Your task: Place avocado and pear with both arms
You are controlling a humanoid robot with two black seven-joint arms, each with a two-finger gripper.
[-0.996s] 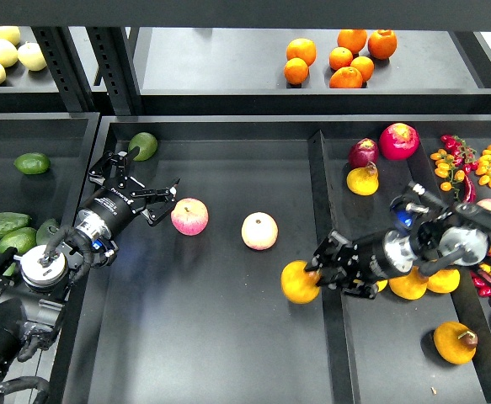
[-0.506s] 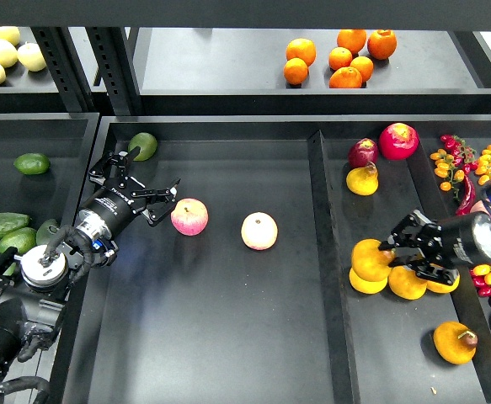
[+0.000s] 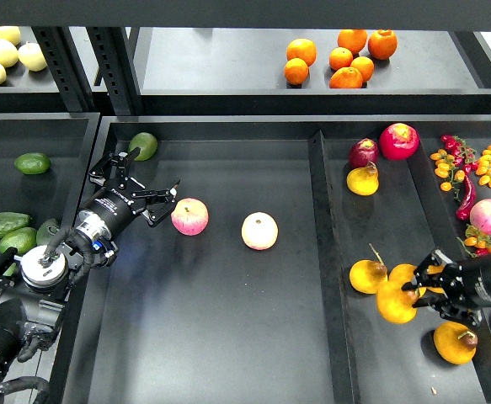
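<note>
My right gripper (image 3: 420, 292) is shut on a yellow-orange pear (image 3: 395, 303) and holds it low in the right compartment, among other pears (image 3: 368, 276). My left gripper (image 3: 155, 168) is open and empty over the middle tray (image 3: 228, 353), just left of a pink apple (image 3: 189, 216). A dark green elongated avocado (image 3: 5, 224) lies in the left bin, beside my left arm. A lighter, rounder green avocado (image 3: 142, 145) lies in the middle tray's back left corner, just beyond the left gripper.
A second apple (image 3: 259, 231) lies mid-tray. A raised divider (image 3: 322, 252) separates the middle tray from the right compartment, which also holds more pears (image 3: 456, 342) and red fruit (image 3: 398, 140); small tomatoes (image 3: 481, 160) lie in the next bin to the right. Oranges (image 3: 346, 59) sit on the back shelf.
My right gripper carried the pear from the middle tray's right edge over the divider, then right and down into the right compartment. The left arm has not moved.
</note>
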